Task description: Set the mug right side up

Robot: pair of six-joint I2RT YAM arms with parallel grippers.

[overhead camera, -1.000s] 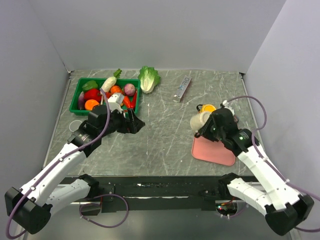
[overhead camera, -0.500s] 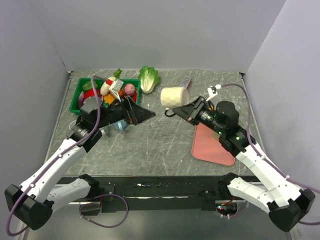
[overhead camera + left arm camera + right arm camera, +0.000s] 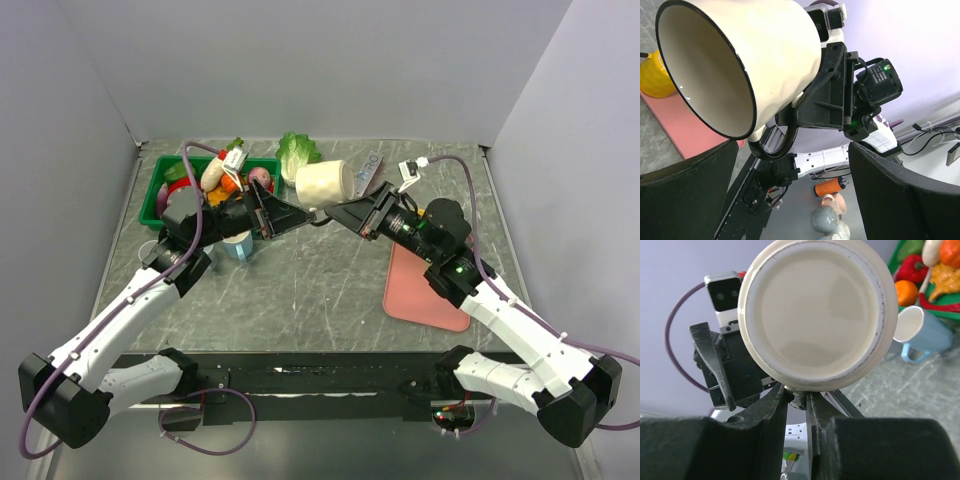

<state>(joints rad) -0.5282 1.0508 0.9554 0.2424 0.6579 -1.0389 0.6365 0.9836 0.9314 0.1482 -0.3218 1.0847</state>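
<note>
The cream mug with a dark rim is held in the air on its side above the table's middle. My right gripper is shut on its dark handle. In the right wrist view the mug's base faces the camera, and the fingers pinch the handle below it. In the left wrist view the mug's open mouth faces the camera. My left gripper is open and empty, just left of the mug and pointing at its handle, with its jaws spread wide in its own view.
A green basket of vegetables stands at the back left, with a lettuce beside it. A blue mug lies under the left arm. A pink board lies on the right with a yellow object on it. A silver packet lies at the back.
My right gripper lifted the mug off the pink board and carried it left and up. My left gripper rose and swung right to meet the mug's handle.
</note>
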